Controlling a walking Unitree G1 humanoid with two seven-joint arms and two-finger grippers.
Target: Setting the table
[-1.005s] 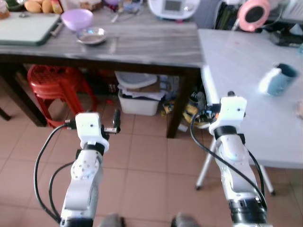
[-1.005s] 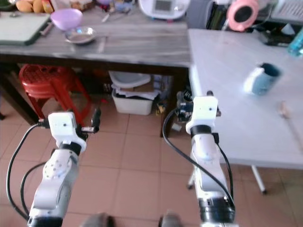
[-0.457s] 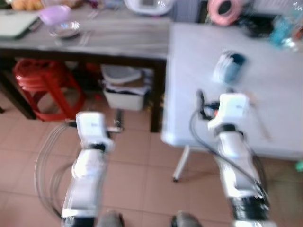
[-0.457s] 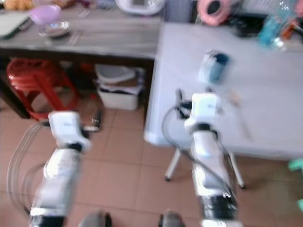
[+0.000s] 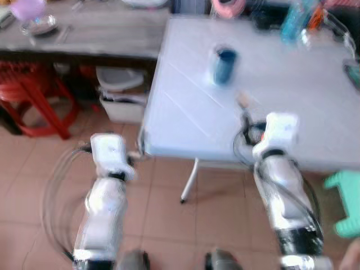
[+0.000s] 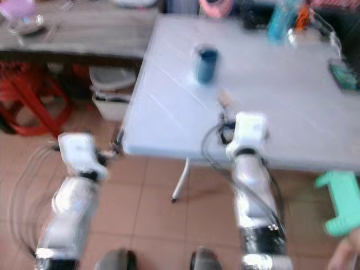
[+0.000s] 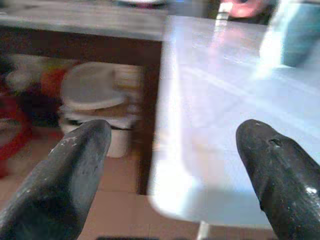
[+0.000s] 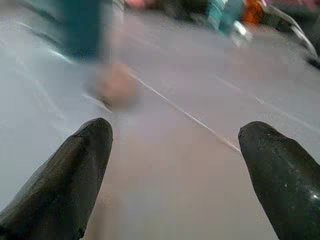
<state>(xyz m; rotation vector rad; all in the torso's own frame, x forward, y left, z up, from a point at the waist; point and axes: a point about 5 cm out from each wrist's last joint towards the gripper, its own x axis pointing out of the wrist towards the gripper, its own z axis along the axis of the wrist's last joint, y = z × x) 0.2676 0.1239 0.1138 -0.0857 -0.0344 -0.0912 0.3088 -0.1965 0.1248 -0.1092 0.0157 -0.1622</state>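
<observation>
Terracotta floor tiles (image 5: 169, 219) lie under you, blurred like the rest of both head views. Your left gripper (image 7: 170, 175) hangs at about 11 o'clock, just off the near left corner of the white table (image 5: 292, 112); its two black fingers (image 7: 65, 170) stand wide apart with nothing between them, and past them you see the table's corner and edge. Your right gripper (image 8: 175, 175) is at about 1 o'clock, over the white table's near part, its fingers (image 8: 65, 170) likewise spread and empty above the pale top.

Just beyond the right gripper, toward 12 o'clock, a small tan thing (image 5: 243, 100) lies on the table; it is too blurred for you to name. Farther at 12 o'clock the blue mug (image 5: 223, 64) stands upright on the white top, well apart from both grippers. A thin white leg (image 5: 188, 183) slants down under the table's near edge.

At 3 o'clock a mint green stool (image 5: 346, 199) sits on the floor beside the table. At 10 o'clock a white bin (image 5: 121, 95) and a red stool (image 5: 34, 101) sit under a long dark wooden table (image 5: 107, 39), which meets the white table's left side. On that wood, far at 10 o'clock, you see a steel bowl (image 5: 38, 24) and a purple bowl (image 5: 27, 8) close behind it.

At the white table's far edge, around 1 o'clock, stand a pink ring-shaped thing (image 5: 228, 5) and a turquoise bottle (image 5: 292, 22), both smeared.
</observation>
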